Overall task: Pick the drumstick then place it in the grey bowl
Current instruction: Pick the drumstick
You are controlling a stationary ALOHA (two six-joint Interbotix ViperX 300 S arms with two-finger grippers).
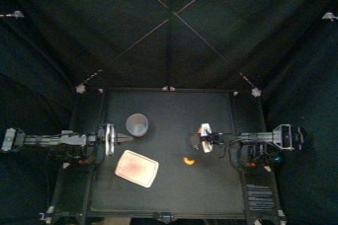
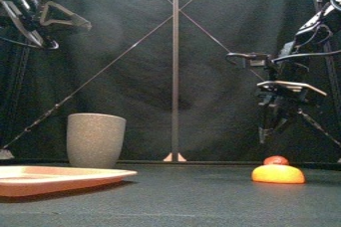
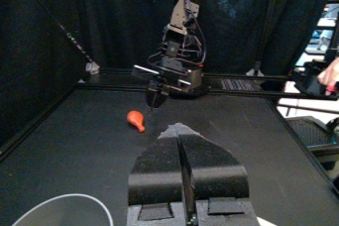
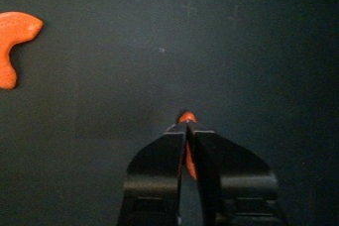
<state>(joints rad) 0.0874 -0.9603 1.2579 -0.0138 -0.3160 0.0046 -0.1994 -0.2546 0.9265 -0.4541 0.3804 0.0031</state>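
While the drumstick (image 2: 277, 173) lies on the table (image 1: 172, 106), right of the middle and a little toward the back, neither arm is touching it. It is orange with a redder end and rests flat on the black surface.

The right gripper (image 4: 188, 123) hangs above the table, pointing down, with the drumstick right below its tips. Its two jaws are pressed together at the tips, with a narrow gap further back. A thin orange-red sliver of the drumstick shows in the gap between them.

The left gripper (image 3: 184, 131) is raised at the left side of the table, its jaws also pressed together with only a thin line between them and nothing in them.

The grey cup (image 2: 96, 138) stands upright left of the middle, farther back than the drumstick and well apart from it. The pink tray (image 2: 54, 177) lies flat in front of the cup, near the table's front edge, apart from both the cup and the drumstick.
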